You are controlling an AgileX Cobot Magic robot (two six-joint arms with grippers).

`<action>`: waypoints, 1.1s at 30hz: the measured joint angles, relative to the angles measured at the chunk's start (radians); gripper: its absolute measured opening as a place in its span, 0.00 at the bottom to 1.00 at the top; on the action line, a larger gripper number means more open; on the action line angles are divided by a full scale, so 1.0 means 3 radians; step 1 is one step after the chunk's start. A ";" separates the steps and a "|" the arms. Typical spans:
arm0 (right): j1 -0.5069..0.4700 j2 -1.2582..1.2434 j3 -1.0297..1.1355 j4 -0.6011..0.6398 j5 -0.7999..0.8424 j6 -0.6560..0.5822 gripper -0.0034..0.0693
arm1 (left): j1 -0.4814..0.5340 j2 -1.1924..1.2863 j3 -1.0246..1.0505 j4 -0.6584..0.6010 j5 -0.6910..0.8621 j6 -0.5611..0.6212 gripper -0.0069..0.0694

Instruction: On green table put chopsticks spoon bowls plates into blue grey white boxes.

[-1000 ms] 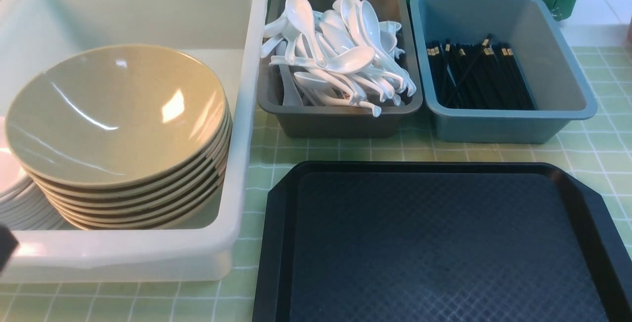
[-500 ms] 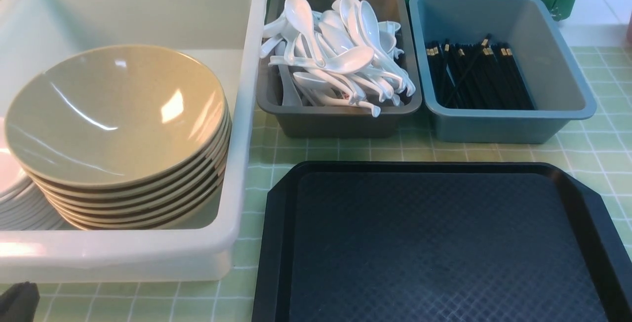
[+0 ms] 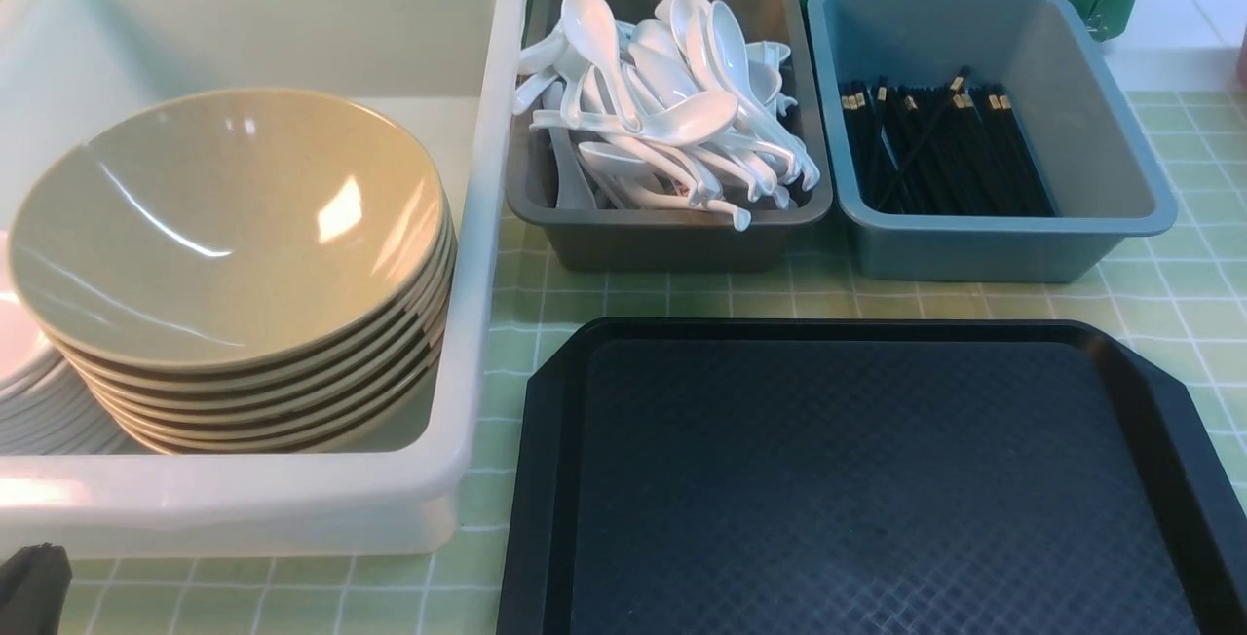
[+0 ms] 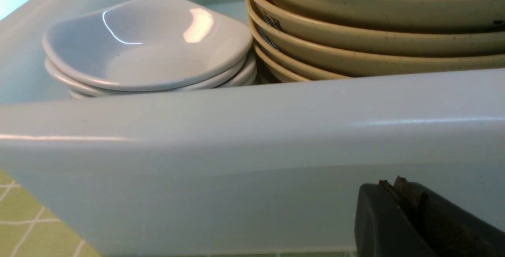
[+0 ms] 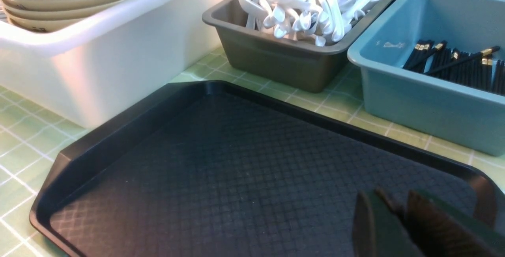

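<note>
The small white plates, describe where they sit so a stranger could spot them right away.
Find the big translucent white tub on the robot's left of the green table. Inside it, a tall stack of olive-beige bowls fills the near end. The white plates are stacked right beside them, smaller, rounded-square and glossy white.

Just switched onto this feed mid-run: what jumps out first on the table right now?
The tall stack of olive-beige bowls dominates, sitting in the big white tub on the left, with small white plates stacked beside it. Behind the bare black tray, the grey box is heaped with white spoons, and the blue box to its right holds black chopsticks.
</note>
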 joint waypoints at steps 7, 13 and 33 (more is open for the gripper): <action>-0.0145 0.0000 0.0060 0.0000 -0.0002 -0.0003 0.21 | 0.0000 0.0000 0.0003 0.0000 -0.0007 0.0000 0.09; -0.1134 0.0000 0.0067 0.0151 0.0016 -0.0121 0.22 | 0.0000 0.0000 0.0003 0.0000 -0.0010 0.0000 0.09; -0.3060 0.0000 0.0903 0.1316 -0.0594 -0.1795 0.24 | 0.0001 0.0000 0.0003 0.0000 -0.0014 0.0000 0.09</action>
